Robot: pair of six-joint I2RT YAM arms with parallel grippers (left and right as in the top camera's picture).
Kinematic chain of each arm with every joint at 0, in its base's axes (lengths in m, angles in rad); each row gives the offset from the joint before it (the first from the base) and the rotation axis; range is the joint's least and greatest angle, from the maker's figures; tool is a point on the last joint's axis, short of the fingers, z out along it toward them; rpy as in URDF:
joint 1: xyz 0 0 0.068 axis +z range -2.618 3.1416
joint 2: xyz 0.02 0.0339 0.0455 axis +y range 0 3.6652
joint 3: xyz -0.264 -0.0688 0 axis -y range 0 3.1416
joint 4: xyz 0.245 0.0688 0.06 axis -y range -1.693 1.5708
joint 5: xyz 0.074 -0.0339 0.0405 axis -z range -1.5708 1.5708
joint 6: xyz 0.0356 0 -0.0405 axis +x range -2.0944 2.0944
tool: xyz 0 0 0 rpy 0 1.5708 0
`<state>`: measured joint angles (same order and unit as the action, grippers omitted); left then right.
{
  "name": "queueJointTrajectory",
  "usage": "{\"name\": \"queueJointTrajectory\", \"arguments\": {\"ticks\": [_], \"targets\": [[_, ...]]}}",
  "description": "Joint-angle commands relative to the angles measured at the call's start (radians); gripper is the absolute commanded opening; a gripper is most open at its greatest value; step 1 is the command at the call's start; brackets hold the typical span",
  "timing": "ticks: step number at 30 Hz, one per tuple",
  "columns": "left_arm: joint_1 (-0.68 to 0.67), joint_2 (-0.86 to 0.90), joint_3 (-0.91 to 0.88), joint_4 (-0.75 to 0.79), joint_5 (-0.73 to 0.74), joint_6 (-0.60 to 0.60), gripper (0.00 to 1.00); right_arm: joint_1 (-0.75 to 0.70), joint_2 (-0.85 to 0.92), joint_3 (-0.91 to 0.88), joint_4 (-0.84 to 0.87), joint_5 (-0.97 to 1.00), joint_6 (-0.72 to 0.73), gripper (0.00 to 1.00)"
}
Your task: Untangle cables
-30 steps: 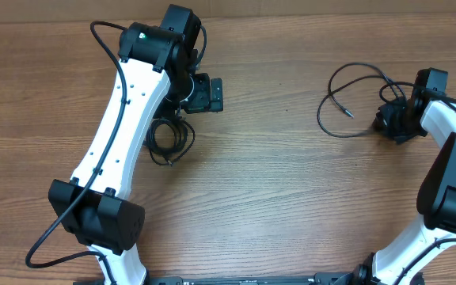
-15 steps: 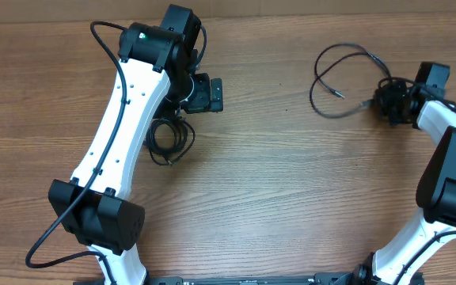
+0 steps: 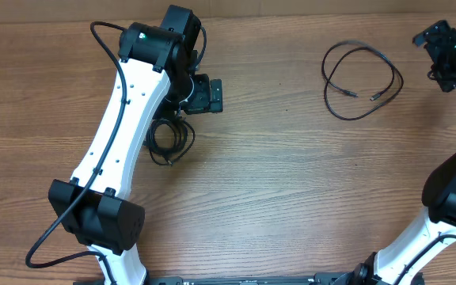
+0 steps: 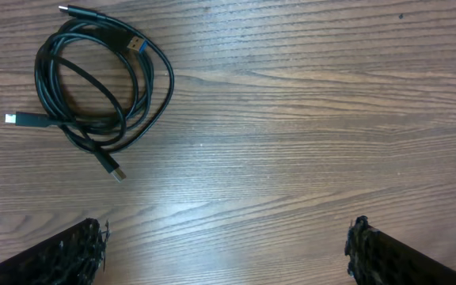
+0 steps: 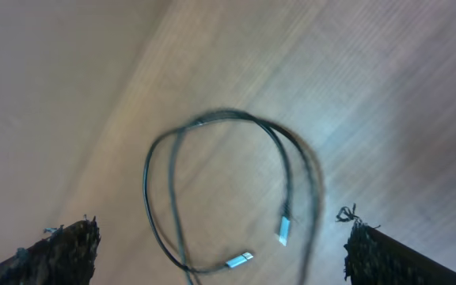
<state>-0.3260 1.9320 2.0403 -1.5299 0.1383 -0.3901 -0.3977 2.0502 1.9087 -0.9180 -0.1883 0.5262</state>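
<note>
Right tool [image 3: 442,57] has released and retreated far right; the freed cable [image 3: 362,79] lies looped there. Left tool [image 4: 228,253], spread empty, hovers beside the coiled bundle [image 4: 93,87]: pinching several strands may tighten it.

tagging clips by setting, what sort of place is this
Probably a robotics lab or test bench: a white left arm and right arm stand at one edge of a wood-grain table, with only black cables on it, a coiled bundle and a loose loop. Only a strip of pale wall shows.
</note>
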Motion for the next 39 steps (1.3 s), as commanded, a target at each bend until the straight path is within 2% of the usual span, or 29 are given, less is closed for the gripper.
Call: {"name": "queueJointTrajectory", "arguments": {"ticks": [1,4,6,9,11,14,17,22,27,32,36,39], "targets": [[-0.005,0.010,-0.002,0.000,-0.007,-0.011,1.00,0.016,0.003,0.004,-0.058,0.052,-0.087,1.00],[-0.005,0.010,-0.002,-0.001,-0.006,-0.011,1.00,0.036,0.020,-0.001,-0.135,-0.002,-0.087,0.98],[-0.005,0.010,-0.002,-0.001,-0.007,-0.011,1.00,0.060,0.032,-0.007,-0.195,-0.040,-0.087,0.93],[-0.005,0.010,-0.002,0.001,-0.007,-0.011,1.00,0.110,0.037,-0.037,-0.259,-0.053,-0.087,0.76],[-0.005,0.010,-0.002,0.002,-0.007,-0.011,1.00,0.158,0.037,-0.068,-0.266,-0.053,-0.091,0.70],[-0.005,0.010,-0.002,0.002,-0.007,-0.011,1.00,0.244,0.037,-0.125,-0.236,-0.048,-0.127,0.69],[-0.005,0.010,-0.002,0.002,-0.007,-0.011,1.00,0.334,0.038,-0.187,-0.159,-0.002,-0.219,0.76],[-0.005,0.010,-0.002,0.001,-0.007,-0.010,1.00,0.440,0.039,-0.259,-0.068,0.164,-0.217,0.76],[-0.005,0.010,-0.002,0.001,-0.007,-0.010,1.00,0.475,0.039,-0.288,-0.001,0.277,-0.227,0.67],[-0.005,0.010,-0.002,0.001,-0.007,-0.010,1.00,0.473,0.039,-0.331,0.100,0.292,-0.353,0.66],[-0.005,0.010,-0.002,0.002,-0.007,-0.010,1.00,0.473,0.039,-0.393,0.179,0.292,-0.445,0.56],[-0.005,0.010,-0.002,0.001,-0.007,-0.010,1.00,0.472,0.039,-0.434,0.217,0.291,-0.476,0.56]]}}
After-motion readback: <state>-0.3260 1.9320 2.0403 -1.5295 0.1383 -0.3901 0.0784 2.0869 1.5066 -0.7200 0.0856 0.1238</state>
